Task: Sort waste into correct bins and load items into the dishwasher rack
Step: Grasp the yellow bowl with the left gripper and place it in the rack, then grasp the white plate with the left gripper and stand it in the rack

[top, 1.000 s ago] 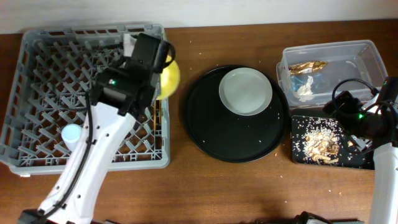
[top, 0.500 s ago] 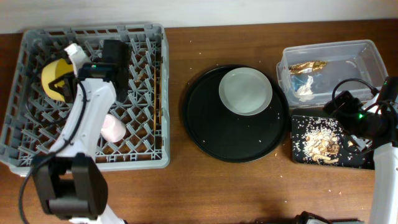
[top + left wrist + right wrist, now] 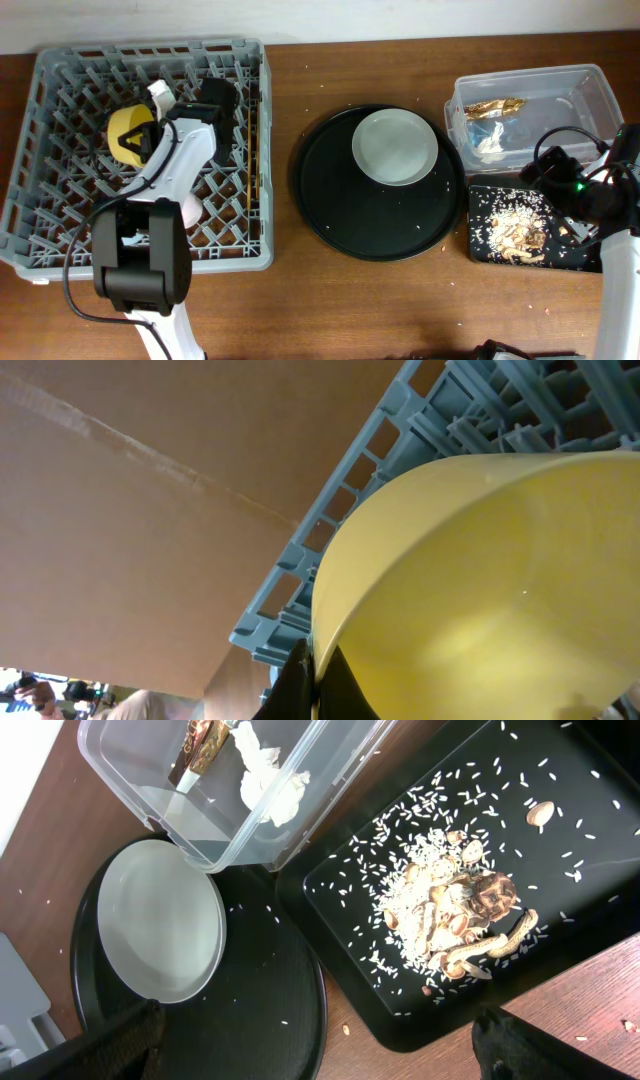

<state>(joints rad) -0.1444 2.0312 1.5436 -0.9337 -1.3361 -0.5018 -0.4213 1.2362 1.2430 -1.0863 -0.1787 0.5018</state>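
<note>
My left gripper [image 3: 312,672] is shut on the rim of the yellow bowl [image 3: 480,590]. It holds the bowl tilted over the far-left part of the grey dishwasher rack [image 3: 60,150]; the bowl also shows in the overhead view [image 3: 130,135]. The chopsticks [image 3: 262,145] lie along the rack's right edge. The pale plate [image 3: 395,147] sits on the round black tray [image 3: 370,215]. The clear tub [image 3: 580,95] holds the gold wrapper [image 3: 493,106] and white tissue [image 3: 488,142]. The shallow black tray [image 3: 490,205] holds food scraps [image 3: 515,232]. My right gripper [image 3: 320,1060] is open and empty beside it. The pink cup is partly hidden.
In the right wrist view the plate [image 3: 160,935], the tub [image 3: 300,750] and the scraps with rice [image 3: 450,905] lie below the open fingers. A few crumbs dot the brown table [image 3: 330,300]. The left arm's base covers the rack's front middle.
My left gripper has carried the yellow bowl from the rack's right edge to over its far-left part. The right arm has not moved.
</note>
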